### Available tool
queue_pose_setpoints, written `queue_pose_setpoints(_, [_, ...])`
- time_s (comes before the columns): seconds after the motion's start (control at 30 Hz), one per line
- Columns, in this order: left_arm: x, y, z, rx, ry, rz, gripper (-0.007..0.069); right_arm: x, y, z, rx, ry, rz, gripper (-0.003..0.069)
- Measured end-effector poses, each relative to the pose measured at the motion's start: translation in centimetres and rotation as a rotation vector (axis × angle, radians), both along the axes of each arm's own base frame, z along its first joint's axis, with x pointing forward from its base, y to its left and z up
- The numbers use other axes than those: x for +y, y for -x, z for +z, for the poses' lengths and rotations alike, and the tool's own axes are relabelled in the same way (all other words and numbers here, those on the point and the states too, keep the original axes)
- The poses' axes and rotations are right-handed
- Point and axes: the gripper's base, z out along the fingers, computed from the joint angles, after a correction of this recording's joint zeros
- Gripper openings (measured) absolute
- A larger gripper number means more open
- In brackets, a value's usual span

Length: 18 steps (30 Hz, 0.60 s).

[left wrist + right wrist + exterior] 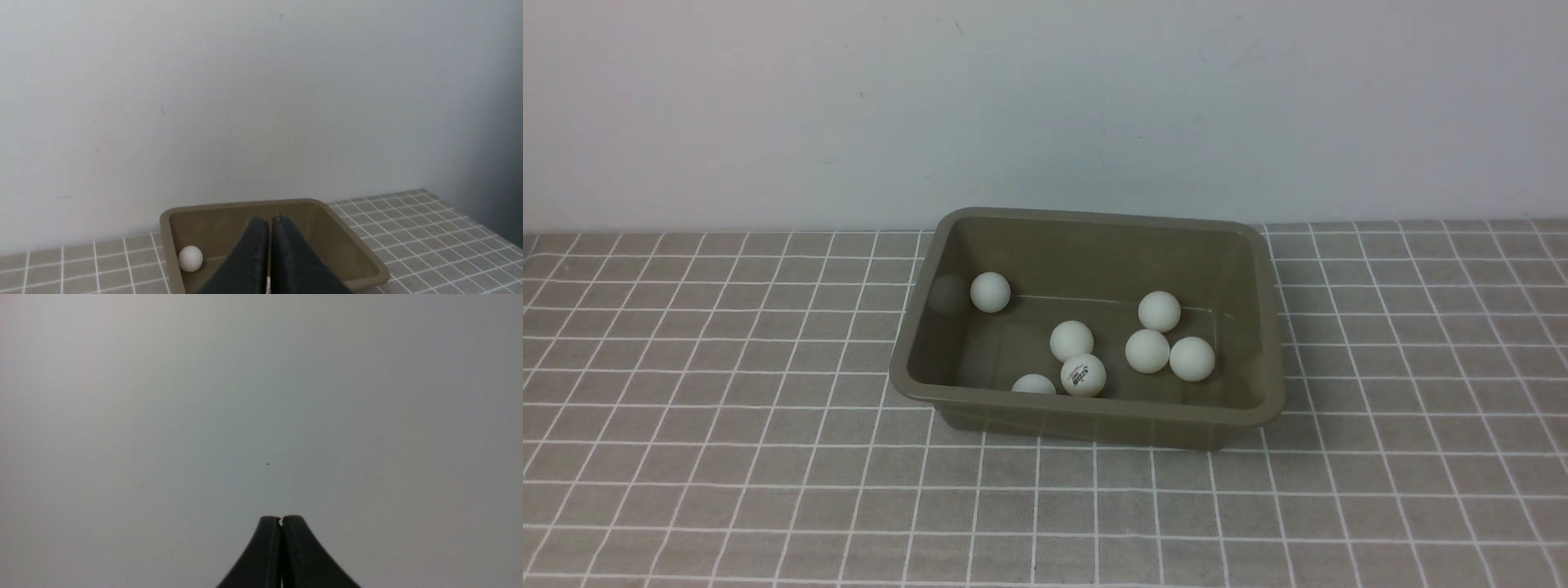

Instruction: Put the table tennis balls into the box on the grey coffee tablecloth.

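White matte table tennis balls (1147, 351), seven visible, all inside the olive-brown rectangular plastic box (1086, 413). Clock face on box, front view, 12 toward wall: one ball near 10, one near 2, two more near 3 to 4, a pair by the middle toward 6, one near 7 partly hidden by the near wall. Likely loose and rolled where they settled; high walls keep them in. Box sits upright on the grey-brown tablecloth with white grid lines (768, 490), open side up, probably placed centrally so either arm can reach.

Black left gripper (270, 222): fingertips together, clenched, nothing seen between them; white patch low in the gap is probably a ball beyond, hard to be sure. Black right gripper (281, 520): clenched too, no ball, facing the pale wall (261, 416). Right likely parked out of the way, left still moving, job looks complete, no further pick seems called for.

Writing: dark printed logo on the ball near 6, small reddish print beside it, too small to read. No label seen on box.
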Motion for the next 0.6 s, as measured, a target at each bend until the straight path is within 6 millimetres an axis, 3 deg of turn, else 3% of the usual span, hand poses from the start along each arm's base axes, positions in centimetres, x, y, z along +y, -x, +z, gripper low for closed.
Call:
queue_pose_setpoints(0.3, [0.3, -0.9, -2.2, -0.079, -0.153, 0.07, -0.0004, 0.0, 0.0, 0.0, 0.001, 0.0, 0.0, -0.0015])
queue_pose_setpoints(0.57, [0.6, -3.1, -6.6, -0.024, -0.21, 0.168, -0.0004, 0.0, 0.0, 0.0, 0.001, 0.0, 0.0, -0.0015])
queue_pose_setpoints(0.6, [0.8, -3.5, -7.8, -0.001, -0.204, 0.213, -0.0004, 0.0, 0.0, 0.0, 0.001, 0.0, 0.0, -0.0015])
